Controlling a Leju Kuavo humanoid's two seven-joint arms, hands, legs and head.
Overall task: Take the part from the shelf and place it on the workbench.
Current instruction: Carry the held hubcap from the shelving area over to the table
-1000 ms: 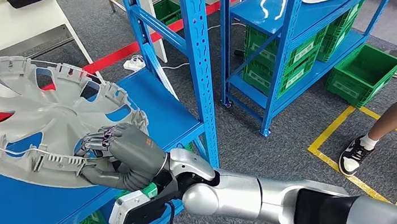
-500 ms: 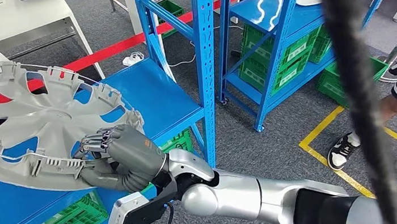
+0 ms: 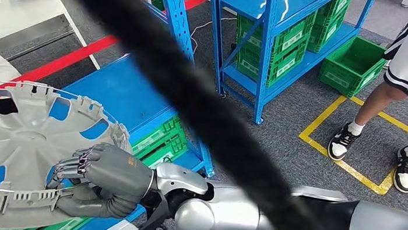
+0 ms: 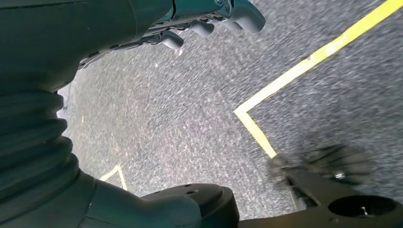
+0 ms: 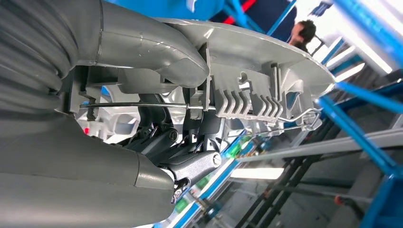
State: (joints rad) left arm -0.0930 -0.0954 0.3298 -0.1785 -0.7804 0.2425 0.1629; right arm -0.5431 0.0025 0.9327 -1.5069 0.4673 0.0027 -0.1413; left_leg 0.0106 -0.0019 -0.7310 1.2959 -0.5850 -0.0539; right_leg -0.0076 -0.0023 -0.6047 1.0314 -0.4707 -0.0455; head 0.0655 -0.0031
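Above the blue shelf [image 3: 129, 95] and grey carpet [image 3: 314, 172], the right hand [image 3: 103, 177] grips the part [image 3: 12, 150].

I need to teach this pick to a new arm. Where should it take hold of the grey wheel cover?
At the outer rim, from the edge side, as the right hand does on the wheel cover: the disc is broad and thin, and the ribbed rim with its wire ring lets fingers wrap over it.

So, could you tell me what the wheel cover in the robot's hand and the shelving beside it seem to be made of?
The wheel cover looks like moulded plastic in matt grey: thin ribs and clips line its rim, with a thin wire ring, probably metal, running round them. The right hand grips it at the rim. The shelf looks like steel painted glossy blue, judging by its perforated uprights and the sheen on the boards.
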